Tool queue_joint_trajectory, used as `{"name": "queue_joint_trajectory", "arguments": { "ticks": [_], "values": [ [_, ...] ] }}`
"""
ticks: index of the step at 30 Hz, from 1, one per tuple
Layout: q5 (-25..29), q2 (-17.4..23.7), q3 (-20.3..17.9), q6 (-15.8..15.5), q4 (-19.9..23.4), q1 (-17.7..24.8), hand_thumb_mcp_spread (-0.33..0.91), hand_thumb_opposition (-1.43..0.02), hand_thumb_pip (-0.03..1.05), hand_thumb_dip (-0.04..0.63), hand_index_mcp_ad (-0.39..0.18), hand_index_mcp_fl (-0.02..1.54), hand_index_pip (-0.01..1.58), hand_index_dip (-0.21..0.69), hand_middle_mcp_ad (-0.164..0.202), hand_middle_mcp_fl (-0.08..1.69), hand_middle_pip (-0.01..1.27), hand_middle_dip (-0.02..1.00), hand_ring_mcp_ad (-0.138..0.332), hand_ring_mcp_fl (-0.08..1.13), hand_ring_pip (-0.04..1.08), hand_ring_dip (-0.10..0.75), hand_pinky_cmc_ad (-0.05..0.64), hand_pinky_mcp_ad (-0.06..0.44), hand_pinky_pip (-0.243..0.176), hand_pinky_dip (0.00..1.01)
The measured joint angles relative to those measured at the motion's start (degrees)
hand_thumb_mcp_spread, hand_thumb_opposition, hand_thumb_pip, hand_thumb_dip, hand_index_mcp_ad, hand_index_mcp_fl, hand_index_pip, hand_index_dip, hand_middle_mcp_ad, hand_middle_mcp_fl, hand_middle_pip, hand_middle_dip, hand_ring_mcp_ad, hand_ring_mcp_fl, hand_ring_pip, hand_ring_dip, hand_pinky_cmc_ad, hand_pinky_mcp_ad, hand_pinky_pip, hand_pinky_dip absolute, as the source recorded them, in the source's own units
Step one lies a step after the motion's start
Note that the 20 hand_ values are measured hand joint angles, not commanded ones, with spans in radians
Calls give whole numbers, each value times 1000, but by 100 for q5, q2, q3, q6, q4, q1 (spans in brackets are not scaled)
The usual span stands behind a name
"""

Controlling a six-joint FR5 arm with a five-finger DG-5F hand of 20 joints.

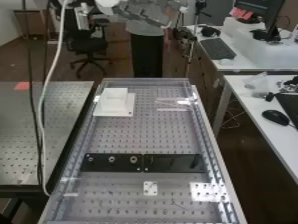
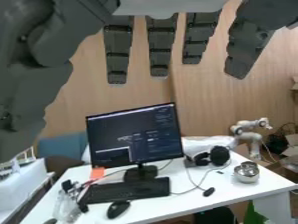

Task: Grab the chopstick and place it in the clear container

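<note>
Perforated bench point(image 1: 146, 132), bounded by long side rails point(image 1: 207, 137). Black plates point(image 1: 174, 163) cross it nearly rail to rail. The hand point(image 1: 148, 16), above the far edge in the high view, is spread wide, fingers straight. Perforated surface separates the stepped white block point(image 1: 116, 103), far left, from thin pale strips point(image 1: 172, 109), far right, possibly including the chopstick.

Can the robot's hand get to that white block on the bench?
Probably yes. The hand looks open, and nothing sits on top of the white block. But the hand is up past the far end of the bench, so it would likely have to come down and closer first.
</note>
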Motion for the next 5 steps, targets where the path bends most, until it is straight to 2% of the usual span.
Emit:
{"name": "queue_joint_trajectory", "arguments": {
  "ticks": [5],
  "values": [
    [69, 74, -64, 8, 25, 10, 187, -709, 421, 54, -187, 344, 35, 314, 54, 133, 120, 279, 115, 7, 96, 154, 527, 354, -141, 178]
  ]
}}
